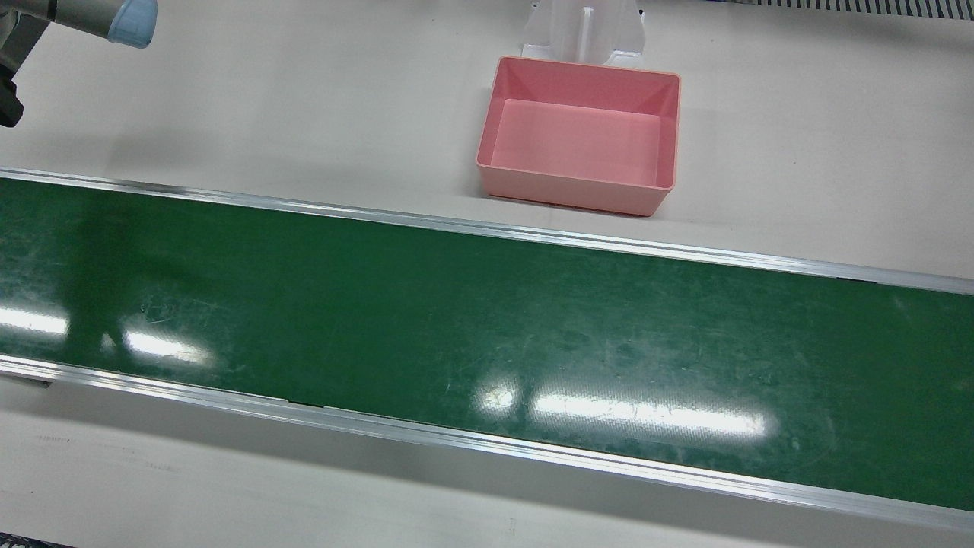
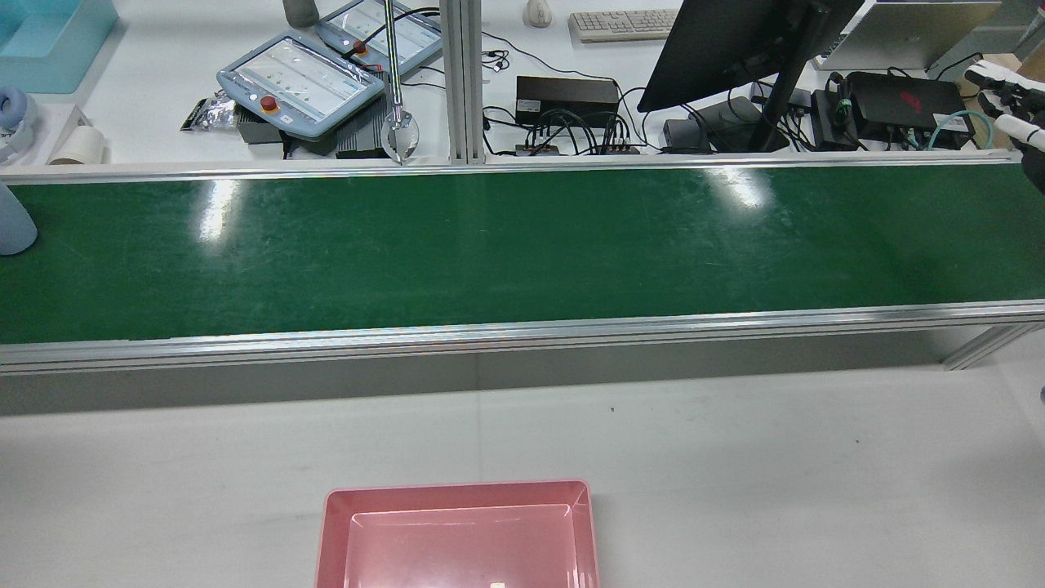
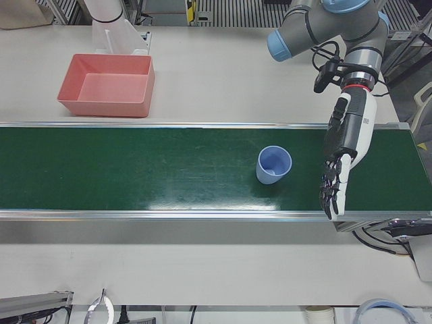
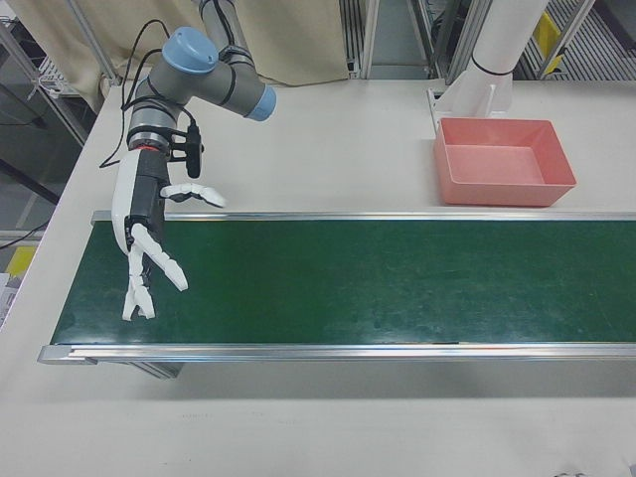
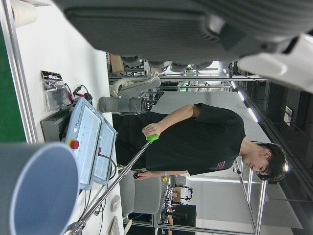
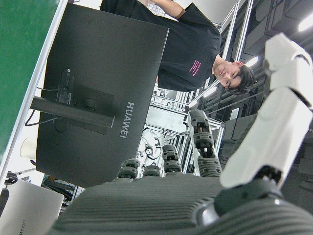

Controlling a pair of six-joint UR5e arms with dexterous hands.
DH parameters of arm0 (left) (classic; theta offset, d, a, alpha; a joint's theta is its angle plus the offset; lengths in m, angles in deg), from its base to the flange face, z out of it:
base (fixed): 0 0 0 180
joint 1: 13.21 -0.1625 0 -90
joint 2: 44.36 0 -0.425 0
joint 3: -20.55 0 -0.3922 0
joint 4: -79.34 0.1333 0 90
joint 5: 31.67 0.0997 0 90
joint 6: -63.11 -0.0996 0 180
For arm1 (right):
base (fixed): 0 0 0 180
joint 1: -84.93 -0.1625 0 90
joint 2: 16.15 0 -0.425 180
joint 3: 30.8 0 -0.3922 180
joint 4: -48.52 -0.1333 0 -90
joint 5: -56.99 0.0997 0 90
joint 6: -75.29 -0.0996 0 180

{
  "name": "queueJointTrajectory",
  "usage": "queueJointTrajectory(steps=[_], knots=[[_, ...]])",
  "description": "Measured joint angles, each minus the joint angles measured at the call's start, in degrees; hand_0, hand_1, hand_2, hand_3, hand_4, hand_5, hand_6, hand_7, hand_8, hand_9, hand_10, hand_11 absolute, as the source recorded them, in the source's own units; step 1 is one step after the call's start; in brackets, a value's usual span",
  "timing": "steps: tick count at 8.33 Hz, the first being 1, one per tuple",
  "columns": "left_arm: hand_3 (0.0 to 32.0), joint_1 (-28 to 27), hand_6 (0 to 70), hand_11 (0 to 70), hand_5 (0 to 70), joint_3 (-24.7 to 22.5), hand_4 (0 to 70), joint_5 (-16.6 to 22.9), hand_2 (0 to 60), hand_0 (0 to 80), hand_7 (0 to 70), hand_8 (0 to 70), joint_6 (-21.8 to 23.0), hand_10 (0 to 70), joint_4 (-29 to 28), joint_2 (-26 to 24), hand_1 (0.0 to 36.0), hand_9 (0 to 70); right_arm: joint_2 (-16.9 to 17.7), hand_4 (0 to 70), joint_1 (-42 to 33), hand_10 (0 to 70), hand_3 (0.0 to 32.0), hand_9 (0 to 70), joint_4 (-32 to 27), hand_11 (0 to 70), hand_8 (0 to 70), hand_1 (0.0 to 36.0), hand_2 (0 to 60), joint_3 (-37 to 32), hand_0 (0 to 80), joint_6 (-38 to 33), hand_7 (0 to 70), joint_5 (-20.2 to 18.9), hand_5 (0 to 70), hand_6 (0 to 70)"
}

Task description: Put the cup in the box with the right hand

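Observation:
A light blue cup (image 3: 274,164) stands upright on the green belt (image 3: 135,169), mouth up. It also shows at the left edge of the rear view (image 2: 12,224) and close up in the left hand view (image 5: 34,191). The pink box (image 1: 582,137) is empty and sits on the white table behind the belt; it also shows in the right-front view (image 4: 502,159). My right hand (image 4: 144,248) is open and empty, fingers spread, above the opposite end of the belt, far from the cup. My left hand (image 3: 344,155) is open and empty, hanging just beside the cup.
The belt has aluminium rails (image 1: 487,228) along both sides. A white pedestal (image 1: 586,30) stands right behind the box. A monitor (image 2: 735,41), teach pendants (image 2: 302,73) and cables lie beyond the belt's far side.

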Motion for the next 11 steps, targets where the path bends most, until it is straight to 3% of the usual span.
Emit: queueJointTrajectory(steps=[1, 2, 5, 6, 7, 8, 10, 11], knots=[[0.0, 0.0, 0.0, 0.0, 0.0, 0.0, 0.0, 0.0, 0.0, 0.0, 0.0, 0.0, 0.0, 0.0, 0.0, 0.0, 0.0, 0.0, 0.0, 13.2, 0.0, 4.2, 0.0, 3.1, 0.0, 7.3, 0.0, 10.3, 21.4, 0.0, 42.5, 0.0, 15.7, 0.0, 3.2, 4.7], [0.0, 0.0, 0.0, 0.0, 0.0, 0.0, 0.0, 0.0, 0.0, 0.0, 0.0, 0.0, 0.0, 0.0, 0.0, 0.0, 0.0, 0.0, 0.0, 14.9, 0.1, 3.9, 0.0, 3.0, 0.0, 6.9, 0.0, 9.6, 18.8, 0.0, 43.6, 0.0, 15.7, 0.0, 3.1, 4.6], [0.0, 0.0, 0.0, 0.0, 0.0, 0.0, 0.0, 0.0, 0.0, 0.0, 0.0, 0.0, 0.0, 0.0, 0.0, 0.0, 0.0, 0.0, -0.3, 17.1, 0.4, 2.9, 0.0, 4.4, 0.1, 6.1, 0.6, 18.4, 32.5, 0.2, 48.2, 0.1, 14.8, 0.1, 5.2, 5.1], [0.0, 0.0, 0.0, 0.0, 0.0, 0.0, 0.0, 0.0, 0.0, 0.0, 0.0, 0.0, 0.0, 0.0, 0.0, 0.0, 0.0, 0.0, -0.8, 15.8, 1.1, 2.3, 0.0, 3.6, 0.2, 4.9, 0.2, 14.4, 21.2, -1.0, 47.3, 0.3, 12.8, 0.2, 4.3, 4.3], [0.0, 0.0, 0.0, 0.0, 0.0, -0.1, 0.0, 0.0, 0.0, 0.0, 0.0, 0.0, 0.0, 0.0, 0.0, 0.0, 0.0, 0.0, -2.2, 8.4, 1.8, 1.5, 0.0, 3.1, 0.3, 3.6, 0.0, 12.8, 20.6, -2.4, 44.1, 0.6, 12.1, 0.3, 3.5, 3.3], [0.0, 0.0, 0.0, 0.0, 0.0, -0.2, 0.0, 0.0, 0.0, 0.0, 0.0, 0.0, 0.0, 0.0, 0.1, 0.0, 0.0, 0.0, -3.7, 7.2, 2.5, 1.2, 1.6, 3.2, 0.4, 3.3, 0.0, 12.0, 13.3, -3.7, 45.6, 0.8, 12.1, 0.3, 3.8, 3.0], [0.0, 0.0, 0.0, 0.0, 0.0, -0.1, 0.0, 0.0, 0.0, 0.0, 0.0, 0.0, 0.0, 0.0, 0.1, 0.0, 0.0, 0.0, -6.8, 9.2, 4.5, 1.5, 0.4, 3.8, 0.5, 3.4, 0.2, 10.7, 17.5, -6.2, 43.5, 1.0, 12.8, 0.3, 3.2, 3.1], [0.0, 0.0, 0.0, 0.0, 0.0, -0.1, 0.0, 0.0, 0.0, 0.0, 0.0, 0.0, 0.0, 0.0, 0.1, 0.0, 0.0, 0.0, -7.8, 10.9, 5.2, 1.5, 0.0, 4.0, 0.5, 3.4, 0.2, 9.5, 14.5, -6.8, 44.2, 1.2, 12.8, 0.3, 3.1, 3.1]])
